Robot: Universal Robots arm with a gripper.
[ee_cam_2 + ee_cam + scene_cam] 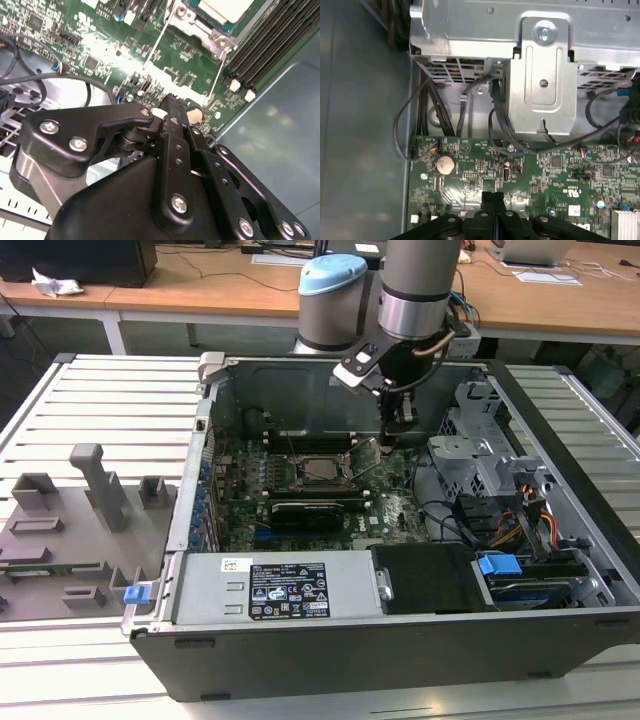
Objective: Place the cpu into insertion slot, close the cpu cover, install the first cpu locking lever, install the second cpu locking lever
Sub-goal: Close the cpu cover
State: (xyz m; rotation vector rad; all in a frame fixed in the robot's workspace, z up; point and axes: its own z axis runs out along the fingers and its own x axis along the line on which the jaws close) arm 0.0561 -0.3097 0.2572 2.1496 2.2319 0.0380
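In the exterior view the cpu (322, 469) lies silver-topped in the insertion slot (298, 478) on the green board inside the open case. In the second wrist view the cpu (220, 7) sits under the silver cpu cover (210, 39), which lies flat around it. Two thin silver locking levers (159, 39) (217, 75) run from the socket across the board; one lever (366, 454) stands raised. My gripper (398, 430) hangs over the board at the exterior view's right of the socket. Its black fingers are shut with nothing between them in both wrist views (172, 100) (493, 196), close to a lever's free end.
A metal drive cage (480, 455) (540, 80) and black cables (427, 115) stand beside the gripper. Black memory slots (270, 45) flank the socket. A power supply (285, 585) fills the case front. A grey fixture (95, 490) sits on the table at the exterior view's left.
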